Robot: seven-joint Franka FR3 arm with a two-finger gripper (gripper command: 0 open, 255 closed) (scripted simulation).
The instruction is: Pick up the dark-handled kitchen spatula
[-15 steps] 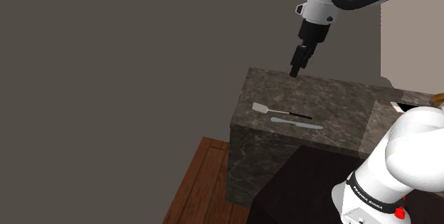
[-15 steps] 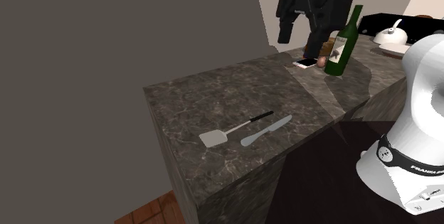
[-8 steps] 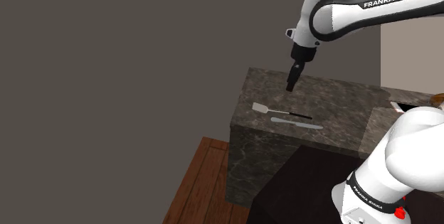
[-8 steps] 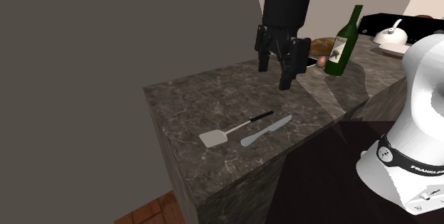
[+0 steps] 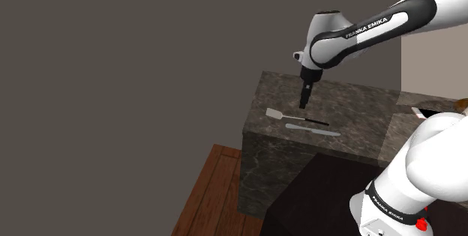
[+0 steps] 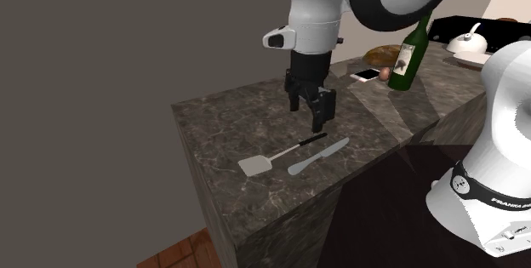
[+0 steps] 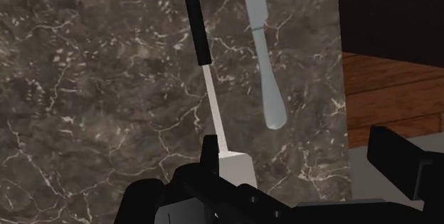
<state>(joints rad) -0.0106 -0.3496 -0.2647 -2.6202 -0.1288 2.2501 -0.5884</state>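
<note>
The spatula lies flat on the dark marbled counter, with a pale blade, a thin shaft and a black handle. In the second exterior view the spatula rests near the counter's front edge, and my gripper hangs open just above its handle end, touching nothing. From the shoulder camera the gripper points down a little above the handle. The wrist view looks along the spatula, its black handle farther out and its blade close under the gripper, whose fingers stand apart.
A pale knife lies beside the spatula, parallel to it, nearer the counter edge. A green bottle, a phone and a white pot stand farther back. Wooden floor lies below the counter.
The arm swung from the counter's far side toward the spatula and came down. The gripper now hangs low over the handle. Spatula and knife have not moved.
</note>
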